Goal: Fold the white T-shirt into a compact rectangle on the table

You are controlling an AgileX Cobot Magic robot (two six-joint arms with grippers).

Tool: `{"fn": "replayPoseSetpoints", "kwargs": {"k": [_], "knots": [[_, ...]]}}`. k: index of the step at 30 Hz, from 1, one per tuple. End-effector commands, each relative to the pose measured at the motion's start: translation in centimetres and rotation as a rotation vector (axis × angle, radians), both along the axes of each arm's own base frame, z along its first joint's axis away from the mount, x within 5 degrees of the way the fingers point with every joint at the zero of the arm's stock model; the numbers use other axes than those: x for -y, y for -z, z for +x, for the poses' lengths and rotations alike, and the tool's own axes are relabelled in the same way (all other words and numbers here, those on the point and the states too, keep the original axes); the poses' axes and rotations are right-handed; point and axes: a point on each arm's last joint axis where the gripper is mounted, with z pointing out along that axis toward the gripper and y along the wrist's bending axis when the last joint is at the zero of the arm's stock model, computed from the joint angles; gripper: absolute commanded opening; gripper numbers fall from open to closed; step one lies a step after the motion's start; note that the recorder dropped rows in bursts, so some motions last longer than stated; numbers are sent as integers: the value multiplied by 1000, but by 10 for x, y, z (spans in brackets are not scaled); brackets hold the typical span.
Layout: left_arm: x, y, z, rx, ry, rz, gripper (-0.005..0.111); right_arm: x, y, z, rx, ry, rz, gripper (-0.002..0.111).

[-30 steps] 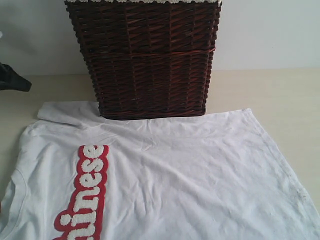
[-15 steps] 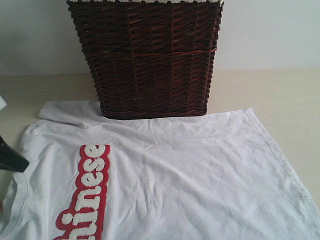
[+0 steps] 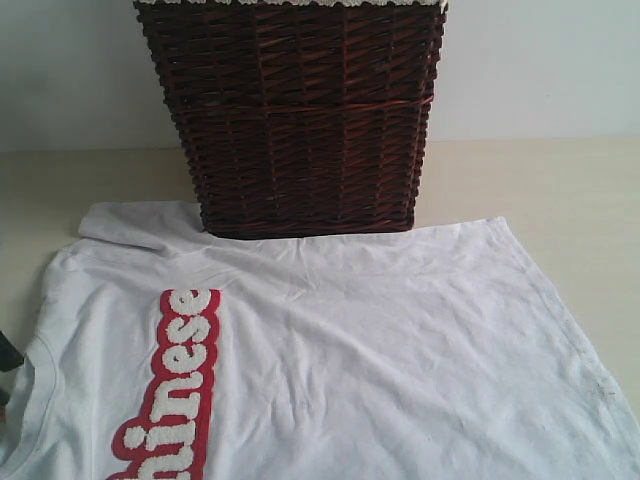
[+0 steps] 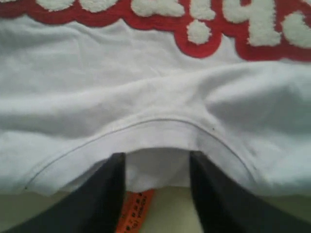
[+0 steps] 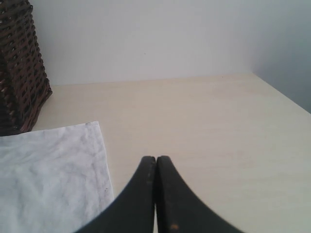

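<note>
The white T-shirt (image 3: 350, 350) lies spread flat on the table (image 3: 560, 190), its red-outlined lettering (image 3: 175, 390) running down the left side. In the left wrist view my left gripper (image 4: 156, 158) is open at the neckline, its dark fingers (image 4: 109, 194) straddling the collar hem (image 4: 146, 131). The orange tag (image 4: 135, 211) shows between them, over bare table. Only a dark sliver of that gripper (image 3: 6, 355) shows at the exterior view's left edge. My right gripper (image 5: 156, 159) is shut and empty over bare table (image 5: 194, 111), beside the shirt's hem corner (image 5: 92, 128).
A dark wicker basket (image 3: 300, 120) with white lace trim stands at the back, just behind the shirt's far edge; its side (image 5: 19, 63) shows in the right wrist view. A pale wall rises behind the table.
My left gripper has come down from the far left to the shirt's collar, nearly leaving the exterior view, and its jaws have opened. The right gripper stays shut.
</note>
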Motion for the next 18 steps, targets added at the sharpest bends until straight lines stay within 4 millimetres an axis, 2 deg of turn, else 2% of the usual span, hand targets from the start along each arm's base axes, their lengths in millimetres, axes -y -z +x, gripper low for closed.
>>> {"fn": "replayPoseSetpoints", "kwargs": {"k": [1,2,4,8,12,18], "knots": [[2,7,-9,-19,-17,-6,89,0,0,0,10,2,-9,0],[3,11,-10,-11,-34,3,96,0,0,0,10,2,-9,0],[3,18,-13,7,-51,35,103,0,0,0,10,2,-9,0],[9,28,-20,32,-6,78,103,0,0,0,10,2,-9,0],[14,34,-15,86,14,139,103,0,0,0,10,2,-9,0],[20,56,-17,17,140,186,103,0,0,0,10,2,-9,0]]}}
